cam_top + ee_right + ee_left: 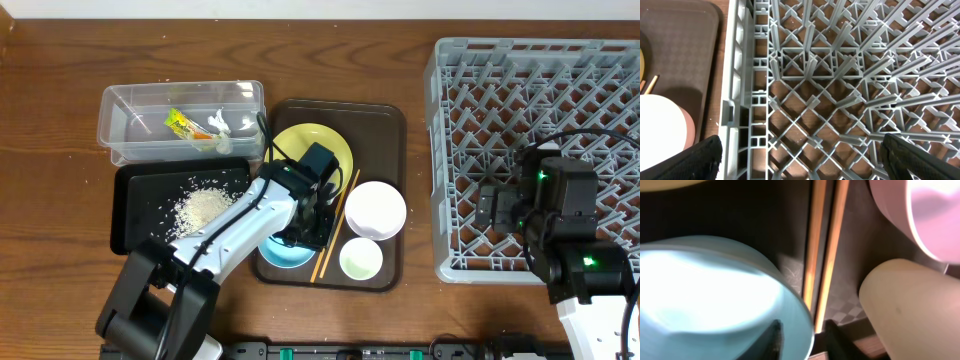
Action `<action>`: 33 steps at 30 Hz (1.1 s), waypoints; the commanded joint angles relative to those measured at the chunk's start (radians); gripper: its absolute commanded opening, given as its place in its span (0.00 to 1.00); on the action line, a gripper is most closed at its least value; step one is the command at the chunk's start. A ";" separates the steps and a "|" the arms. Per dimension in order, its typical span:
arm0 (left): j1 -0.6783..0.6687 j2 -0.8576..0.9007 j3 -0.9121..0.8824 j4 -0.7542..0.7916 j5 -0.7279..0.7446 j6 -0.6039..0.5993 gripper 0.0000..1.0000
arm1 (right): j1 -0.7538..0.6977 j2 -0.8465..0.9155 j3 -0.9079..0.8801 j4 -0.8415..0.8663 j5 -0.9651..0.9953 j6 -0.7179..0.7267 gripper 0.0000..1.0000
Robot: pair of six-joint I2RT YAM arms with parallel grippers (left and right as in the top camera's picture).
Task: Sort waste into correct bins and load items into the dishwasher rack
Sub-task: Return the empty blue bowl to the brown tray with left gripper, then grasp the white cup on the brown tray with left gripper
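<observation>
1. The light blue bowl sits at the front left of the brown tray, under the left gripper. The jaws are parted astride its rim, one finger inside the bowl and one outside, and a dark gap shows on the outer side, so the rim looks not yet pinched.
2. To do this well, I judge the jaws should close squarely on the rim, low enough that the wall is truly caught. The lift should then go straight up, with the bowl kept from swinging.
3. The two chopsticks lie just beside the bowl, right by the outer finger. That finger should stay clear of them, or they may be dragged or flicked.
4. The pale green cup and the white bowl stand beyond the chopsticks, near enough to be knocked by a sideways move. The yellow plate lies behind the bowl on the tray.
5. The dishwasher rack is well apart, on the right of the surface. The right gripper hangs over its lattice with jaws wide and nothing in them.
6. The clear bin holds the wrapper and tissue, and the black bin holds rice.
7. No brand, label or writing can be read. The wrapper's print is too small to make out.
</observation>
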State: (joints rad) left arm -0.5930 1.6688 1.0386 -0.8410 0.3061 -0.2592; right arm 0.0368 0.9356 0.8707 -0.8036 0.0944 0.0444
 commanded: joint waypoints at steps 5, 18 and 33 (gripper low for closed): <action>0.005 -0.016 0.062 -0.048 -0.027 0.029 0.42 | 0.019 -0.003 0.021 -0.004 0.006 0.003 0.99; 0.006 -0.144 0.182 -0.008 -0.095 0.035 0.61 | 0.019 -0.003 0.021 -0.007 0.006 0.003 0.99; -0.114 -0.133 -0.004 -0.028 0.019 -0.013 0.60 | 0.019 -0.003 0.021 -0.020 0.006 0.003 0.99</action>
State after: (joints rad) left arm -0.6884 1.5272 1.0649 -0.8776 0.3153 -0.2588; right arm 0.0368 0.9356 0.8707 -0.8200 0.0944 0.0441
